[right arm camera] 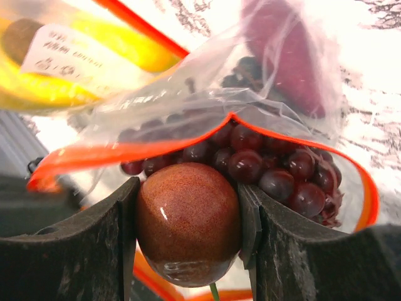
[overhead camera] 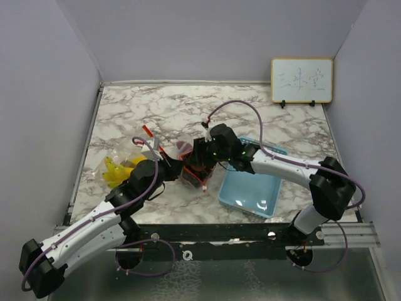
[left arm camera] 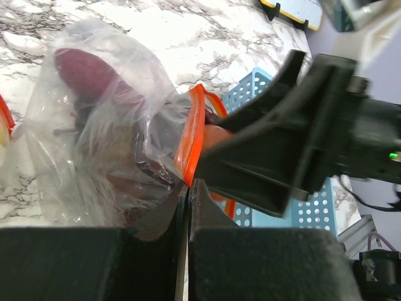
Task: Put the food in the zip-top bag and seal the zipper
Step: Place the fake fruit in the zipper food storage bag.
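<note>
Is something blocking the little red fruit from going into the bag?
Nothing outside the bag blocks it. The red fruit, gripped by the right end effector, sits right at the bag's open orange rim, which the left end effector pinches. Only the grapes piled just inside crowd the opening.

A white-and-grey marbled tabletop (overhead camera: 188, 106) sits between plain pale walls (overhead camera: 207, 37); a small whiteboard (overhead camera: 301, 79) leans at the far right.

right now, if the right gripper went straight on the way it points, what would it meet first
Likely the grapes inside the open zip-top bag, met by the red fruit that the right gripper holds. Depth is unclear; the orange zipper rim may brush first.
</note>
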`<state>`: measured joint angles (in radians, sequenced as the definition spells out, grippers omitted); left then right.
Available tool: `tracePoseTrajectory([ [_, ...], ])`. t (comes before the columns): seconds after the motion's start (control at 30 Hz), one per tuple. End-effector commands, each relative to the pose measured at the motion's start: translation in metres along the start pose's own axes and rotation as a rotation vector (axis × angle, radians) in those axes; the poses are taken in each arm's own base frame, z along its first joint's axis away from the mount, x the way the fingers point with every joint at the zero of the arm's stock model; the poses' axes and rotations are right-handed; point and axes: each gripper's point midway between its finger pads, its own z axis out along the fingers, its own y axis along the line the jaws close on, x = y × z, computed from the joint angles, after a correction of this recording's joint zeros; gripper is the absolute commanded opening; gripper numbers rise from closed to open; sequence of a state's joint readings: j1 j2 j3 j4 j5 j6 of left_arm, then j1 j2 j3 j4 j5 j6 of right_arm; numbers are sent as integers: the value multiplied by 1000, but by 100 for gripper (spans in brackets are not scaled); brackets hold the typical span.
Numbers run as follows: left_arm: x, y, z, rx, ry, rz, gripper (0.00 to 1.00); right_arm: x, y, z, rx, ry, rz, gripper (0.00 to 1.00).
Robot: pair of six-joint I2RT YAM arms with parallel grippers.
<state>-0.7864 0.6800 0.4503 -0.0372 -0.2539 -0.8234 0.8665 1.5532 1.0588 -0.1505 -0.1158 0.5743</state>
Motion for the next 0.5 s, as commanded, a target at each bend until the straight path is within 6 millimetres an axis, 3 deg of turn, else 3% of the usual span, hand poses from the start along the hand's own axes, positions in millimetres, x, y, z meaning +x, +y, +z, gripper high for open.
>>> tracePoseTrajectory([
  [0.0,-18,-15,-14,49,-35,-40,0,-14,-28,36,137,-97,20,23],
  [0.07,-19,-12,-18,45,-53,-54,0,-7,-40,43,209,-90,28,26],
  [0.17,-21,-2,-21,20,-89,-66,0,-1,-41,42,265,-60,12,36],
  [0.4,-9,8,-12,-19,-59,-62,0,-15,-8,12,202,-80,-69,77],
  [0.47,-7,9,-9,-19,-54,-61,0,-17,1,3,166,-78,-73,80],
])
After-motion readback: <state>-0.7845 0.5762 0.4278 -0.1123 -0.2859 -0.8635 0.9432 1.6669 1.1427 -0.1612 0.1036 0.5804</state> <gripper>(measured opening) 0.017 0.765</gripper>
